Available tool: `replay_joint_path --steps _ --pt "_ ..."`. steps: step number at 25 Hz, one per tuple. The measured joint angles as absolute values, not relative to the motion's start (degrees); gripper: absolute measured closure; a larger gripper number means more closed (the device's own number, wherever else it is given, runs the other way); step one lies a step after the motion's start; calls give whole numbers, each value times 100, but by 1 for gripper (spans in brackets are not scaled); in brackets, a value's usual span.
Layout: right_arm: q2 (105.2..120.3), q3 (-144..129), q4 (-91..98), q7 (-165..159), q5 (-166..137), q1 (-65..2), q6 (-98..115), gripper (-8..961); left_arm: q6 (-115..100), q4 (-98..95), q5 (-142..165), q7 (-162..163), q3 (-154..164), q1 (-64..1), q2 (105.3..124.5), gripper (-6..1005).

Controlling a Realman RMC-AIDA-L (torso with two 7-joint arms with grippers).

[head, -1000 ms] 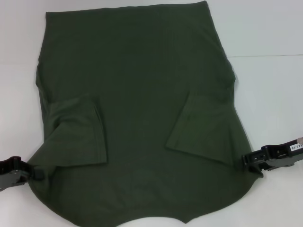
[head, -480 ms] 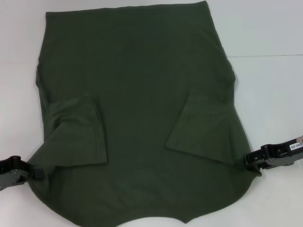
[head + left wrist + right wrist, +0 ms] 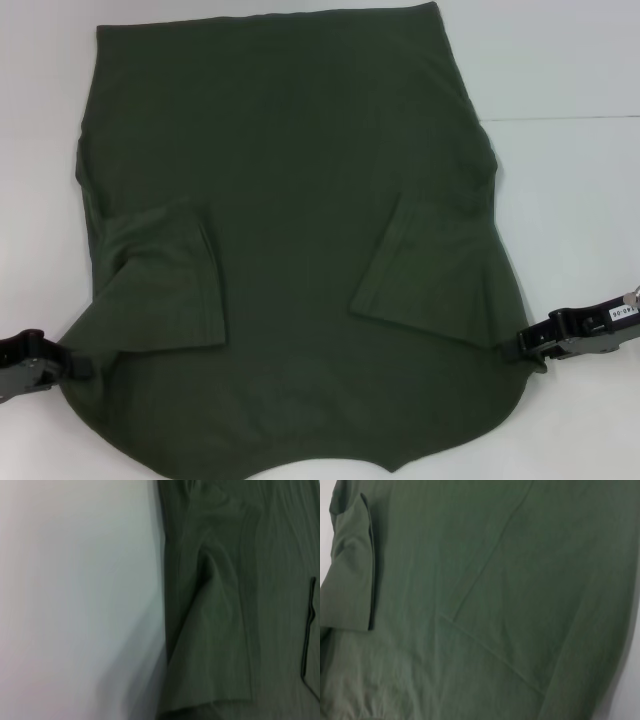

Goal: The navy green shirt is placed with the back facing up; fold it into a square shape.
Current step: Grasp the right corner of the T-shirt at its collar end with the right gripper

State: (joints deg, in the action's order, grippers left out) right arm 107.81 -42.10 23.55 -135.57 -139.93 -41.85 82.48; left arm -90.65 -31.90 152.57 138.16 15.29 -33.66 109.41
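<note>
Staying still at the navy green shirt (image 3: 290, 250), right gripper (image 3: 528, 347) is pinching its edge like left gripper (image 3: 72, 364), white worktop (image 3: 570, 220) lying beyond.

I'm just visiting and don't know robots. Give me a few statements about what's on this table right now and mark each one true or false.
1. Both sleeves of the navy green shirt are folded inward onto its body. True.
2. Cream lettering shows on the side facing up. False: the upper side is plain green.
3. The left gripper and the right gripper sit at opposite side edges of the shirt. True.
4. The shirt is already folded into a small square. False: it lies spread out, with only the sleeves turned in.
5. The table is dark wood. False: it is white.
</note>
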Motion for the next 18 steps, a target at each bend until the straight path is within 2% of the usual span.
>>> replay_joint_path --steps 11,18 --pt "10854 -4273 2374 -13337 -14007 -4195 8204 551 -9062 -3182 15257 13816 1529 -3366 10950 970" --pt "10858 -4274 2398 -13334 -14010 -4194 8192 796 -9076 -3194 15248 13816 1529 -3366 10944 970"
